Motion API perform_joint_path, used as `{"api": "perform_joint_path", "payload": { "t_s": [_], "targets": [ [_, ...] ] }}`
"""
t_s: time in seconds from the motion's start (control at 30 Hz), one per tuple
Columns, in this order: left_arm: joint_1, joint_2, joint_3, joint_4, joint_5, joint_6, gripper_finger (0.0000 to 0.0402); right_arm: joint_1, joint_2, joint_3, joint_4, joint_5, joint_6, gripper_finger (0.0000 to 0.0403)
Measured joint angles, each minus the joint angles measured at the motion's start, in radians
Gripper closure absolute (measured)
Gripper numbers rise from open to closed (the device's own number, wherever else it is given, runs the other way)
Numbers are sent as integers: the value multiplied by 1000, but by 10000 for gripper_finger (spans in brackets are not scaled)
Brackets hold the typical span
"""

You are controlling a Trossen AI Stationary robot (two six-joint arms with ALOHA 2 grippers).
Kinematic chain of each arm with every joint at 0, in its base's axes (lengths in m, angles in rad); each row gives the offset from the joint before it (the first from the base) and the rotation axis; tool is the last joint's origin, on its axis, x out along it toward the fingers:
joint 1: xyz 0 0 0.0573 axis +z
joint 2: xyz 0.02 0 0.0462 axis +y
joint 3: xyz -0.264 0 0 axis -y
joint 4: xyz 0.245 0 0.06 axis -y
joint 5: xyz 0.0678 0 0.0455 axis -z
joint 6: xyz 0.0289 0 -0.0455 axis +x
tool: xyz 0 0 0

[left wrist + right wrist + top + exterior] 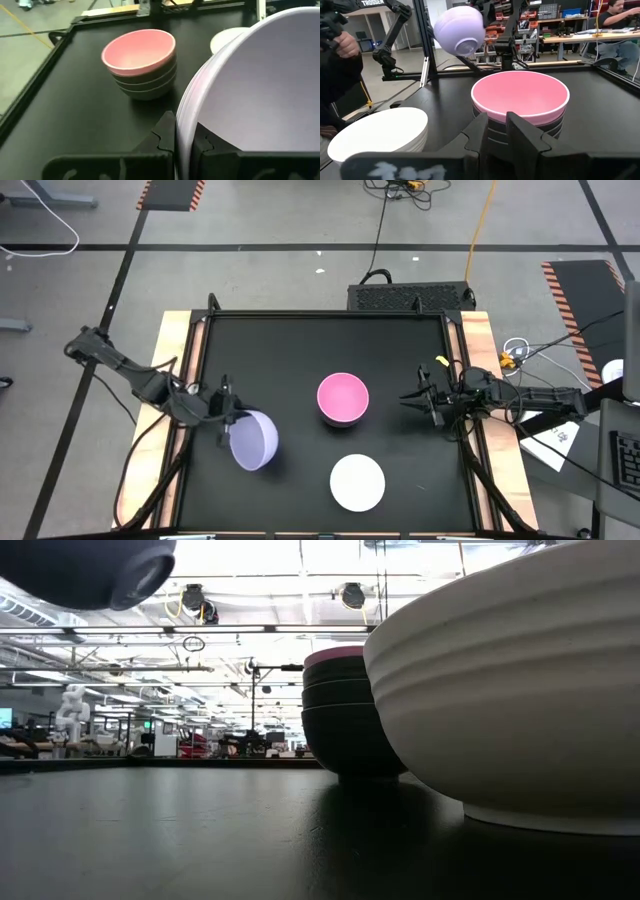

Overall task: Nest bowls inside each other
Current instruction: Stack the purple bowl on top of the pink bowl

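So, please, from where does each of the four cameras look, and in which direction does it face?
High view: above the table, facing straight down; both arms show, left gripper holding the lavender bowl.
Low view: at tabletop height, facing the room; white bowl close.
Left wrist view: behind its fingers, which clamp the lavender rim.
Right wrist view: behind the right gripper, facing the pink bowl.
Shared: both wrist views show the pink-topped stack.

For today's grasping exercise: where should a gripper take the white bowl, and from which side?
Grip the white bowl by its rim, coming from above: it stands upright and alone, mouth up, so one finger can go inside its thin wall and one outside.
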Motion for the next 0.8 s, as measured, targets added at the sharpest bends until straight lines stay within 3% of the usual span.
{"api": "perform_joint_path", "payload": {
  "t_s": [0.4, 0.8],
  "targets": [
    [40, -75, -29, -43, -67, -50, 392, 0, 0, 0, 0, 0, 12, 339],
    [186, -167, -318, 431, 163, 155, 392, 0, 0, 0, 3, 0, 26, 339]
  ]
}}
